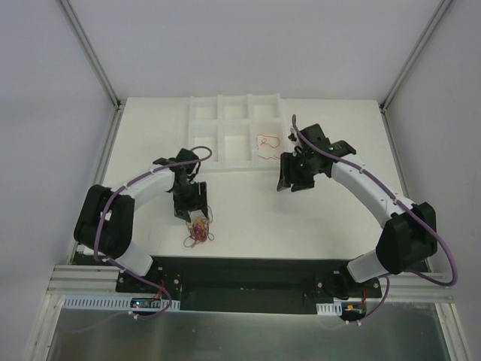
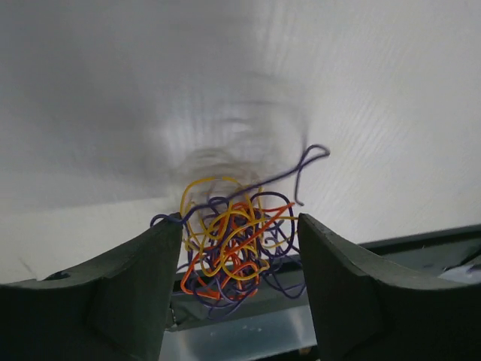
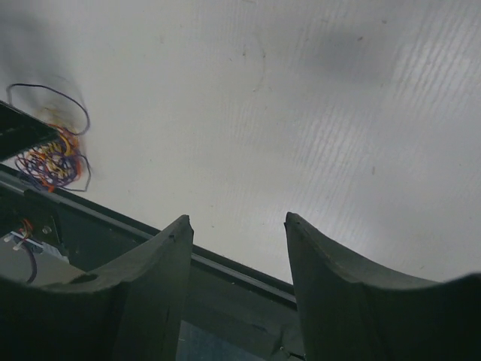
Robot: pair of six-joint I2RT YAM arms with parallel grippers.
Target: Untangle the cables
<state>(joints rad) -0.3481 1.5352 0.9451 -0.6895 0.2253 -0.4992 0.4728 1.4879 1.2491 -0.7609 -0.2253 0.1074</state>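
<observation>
The cables are a small tangle (image 1: 199, 232) of red-orange, dark purple and yellow-tan wires lying on the white table near its front edge. My left gripper (image 1: 197, 216) is right over it. In the left wrist view the tangle (image 2: 233, 252) sits between the open fingers of the left gripper (image 2: 240, 219), and a purple loop touches the left fingertip (image 2: 167, 226). My right gripper (image 1: 286, 183) is open and empty above the table's middle right. In the right wrist view the right gripper (image 3: 237, 216) frames bare table, with the tangle (image 3: 51, 162) far to the left.
A white tray (image 1: 233, 113) with several compartments stands at the back. One compartment holds a single red-orange wire (image 1: 268, 141). The black base rail (image 1: 248, 274) runs along the table's front edge, close in front of the tangle.
</observation>
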